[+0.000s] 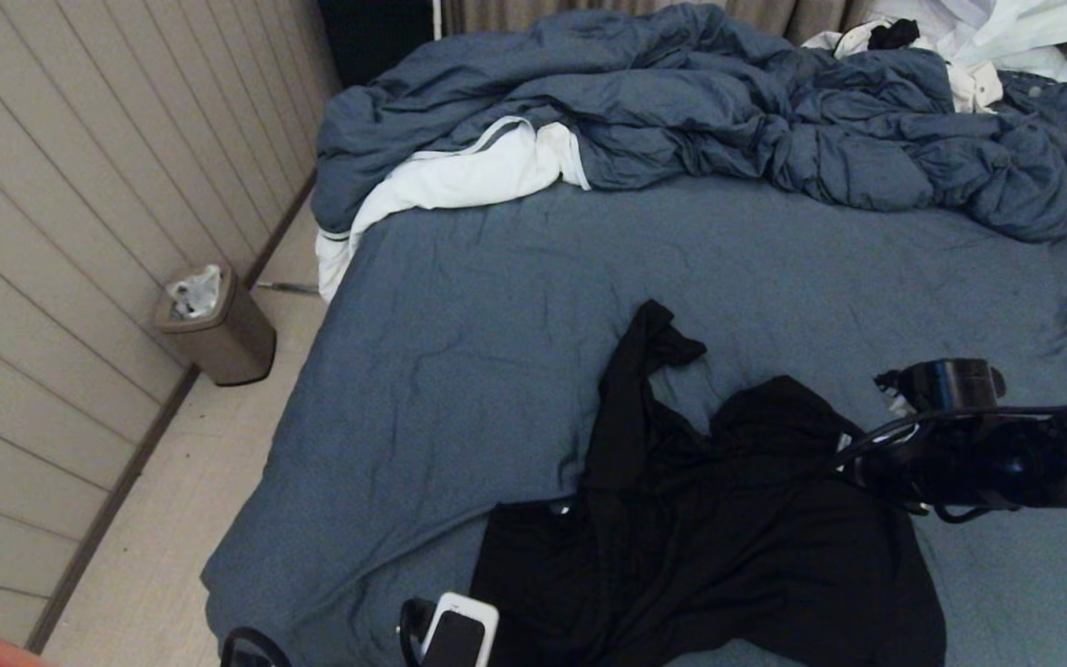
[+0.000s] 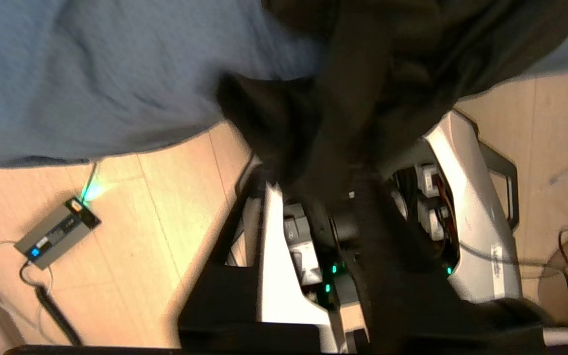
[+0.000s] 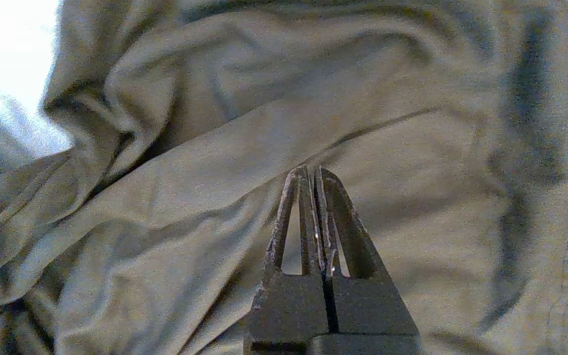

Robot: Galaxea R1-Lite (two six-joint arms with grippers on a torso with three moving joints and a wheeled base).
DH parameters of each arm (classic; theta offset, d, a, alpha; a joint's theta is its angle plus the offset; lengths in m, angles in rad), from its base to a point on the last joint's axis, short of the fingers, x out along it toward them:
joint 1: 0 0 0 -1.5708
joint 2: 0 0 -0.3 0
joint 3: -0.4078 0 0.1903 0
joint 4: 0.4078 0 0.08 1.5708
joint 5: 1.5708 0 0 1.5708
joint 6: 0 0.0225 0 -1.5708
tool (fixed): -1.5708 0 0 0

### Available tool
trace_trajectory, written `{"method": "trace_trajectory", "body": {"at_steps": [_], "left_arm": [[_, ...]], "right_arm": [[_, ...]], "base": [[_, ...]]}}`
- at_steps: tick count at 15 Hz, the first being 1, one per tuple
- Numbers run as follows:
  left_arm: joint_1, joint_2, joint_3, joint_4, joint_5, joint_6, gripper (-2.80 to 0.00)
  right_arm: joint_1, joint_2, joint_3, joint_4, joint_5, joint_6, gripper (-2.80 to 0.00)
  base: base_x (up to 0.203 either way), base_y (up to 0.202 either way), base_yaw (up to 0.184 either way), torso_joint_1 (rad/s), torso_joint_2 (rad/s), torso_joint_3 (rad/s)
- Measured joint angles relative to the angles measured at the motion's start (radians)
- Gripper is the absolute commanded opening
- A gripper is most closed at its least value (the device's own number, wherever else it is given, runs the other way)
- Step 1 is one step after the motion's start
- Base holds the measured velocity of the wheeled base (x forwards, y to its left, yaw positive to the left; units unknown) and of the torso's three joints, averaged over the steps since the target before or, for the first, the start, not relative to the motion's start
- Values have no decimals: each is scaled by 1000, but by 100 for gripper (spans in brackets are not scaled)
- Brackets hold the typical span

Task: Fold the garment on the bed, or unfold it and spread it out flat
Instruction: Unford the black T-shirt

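Note:
The garment (image 1: 709,528), black and crumpled, lies on the near part of the bed (image 1: 459,371) with one strip of it reaching toward the middle. No print shows. My right arm (image 1: 978,445) comes in from the right over the garment's right edge. The right gripper (image 3: 312,172) is shut with nothing between its fingers, and it hovers just above the wrinkled cloth (image 3: 190,162). My left arm's wrist (image 1: 455,635) sits at the bed's near edge by the garment's left corner. In the left wrist view the garment (image 2: 363,98) hangs down to the gripper's fingertips.
A puffy blue-grey duvet (image 1: 728,120) and a white cloth (image 1: 459,176) are piled at the bed's far end. A brown bin (image 1: 219,324) stands on the floor by the left wall. My own white base (image 2: 471,207) and a small grey box (image 2: 57,231) are below the bed edge.

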Motion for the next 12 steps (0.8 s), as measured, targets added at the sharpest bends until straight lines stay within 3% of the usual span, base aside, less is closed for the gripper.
{"method": "trace_trajectory", "body": {"at_steps": [3,5,8,12], "left_arm": [[0,-9,-2,-2,39,11,0],[45,-20,-11,-1,62,47,0],[184,-19,-207,-17,62,123,0],[339,57,-432,-8,1,215,0]], "right_arm": [[3,2,1,0,0,0,-280],[3,3,1,0,0,0,-280],[4,1,2,-2,1,0,-280],[6,-3,5,0,1,0,-280]], "base": [[0,0,0,0,0,0],[0,0,0,0,0,0],[0,0,0,0,0,0],[0,0,0,0,0,0]]}}
